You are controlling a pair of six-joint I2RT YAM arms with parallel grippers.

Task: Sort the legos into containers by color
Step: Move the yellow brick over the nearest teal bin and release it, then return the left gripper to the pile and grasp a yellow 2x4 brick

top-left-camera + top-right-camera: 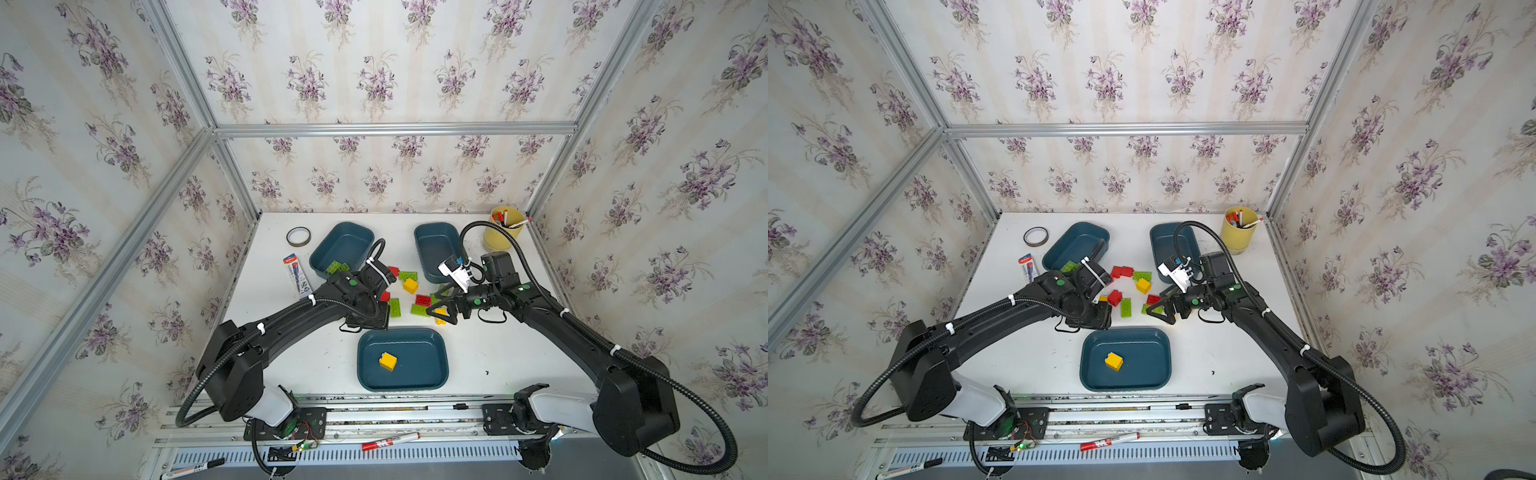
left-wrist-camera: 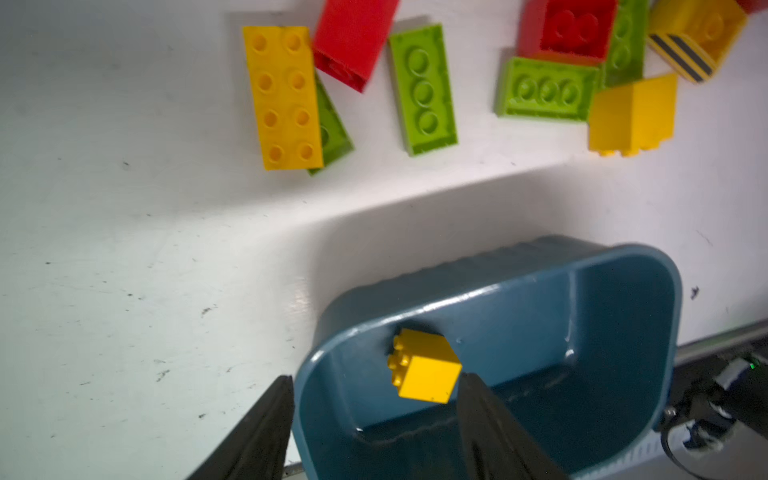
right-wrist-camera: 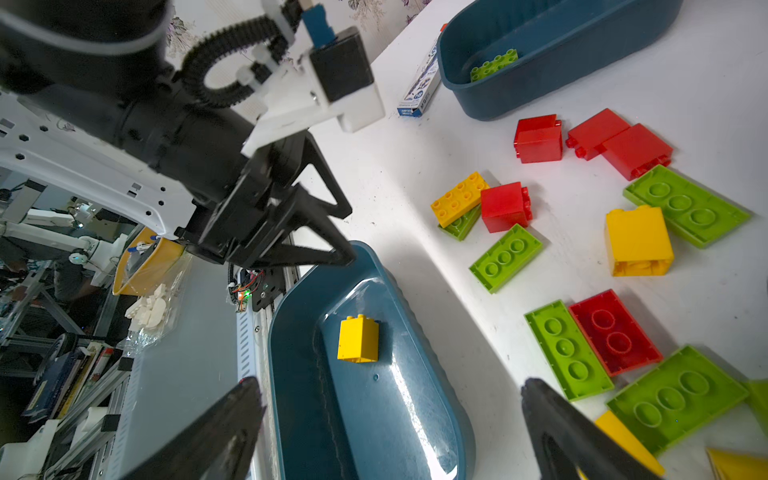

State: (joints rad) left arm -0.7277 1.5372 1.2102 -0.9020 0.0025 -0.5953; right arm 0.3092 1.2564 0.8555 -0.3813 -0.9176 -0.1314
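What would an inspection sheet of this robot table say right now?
Surface: white tabletop, scuffed, dark specks.
Job's things: near tray holds one yellow brick; far left tray holds green bricks; far right tray, visible part empty; loose bricks, red, yellow, green, lie between.
Clutter: tape roll, marker pack, pen cup, two markers on front rail.
Grippers: left gripper open over near tray's edge; right gripper open over loose bricks; both empty.
Cables: black corrugated hoses loop along both arms.
Surroundings: floral wallpaper, aluminium frame.

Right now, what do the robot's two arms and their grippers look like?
The left arm and right arm are black with white base segments. Black ribbed cable hoses, held by white zip ties, loop along each. Green dots mark the joints. The left gripper and right gripper have black triangular open-frame fingers.
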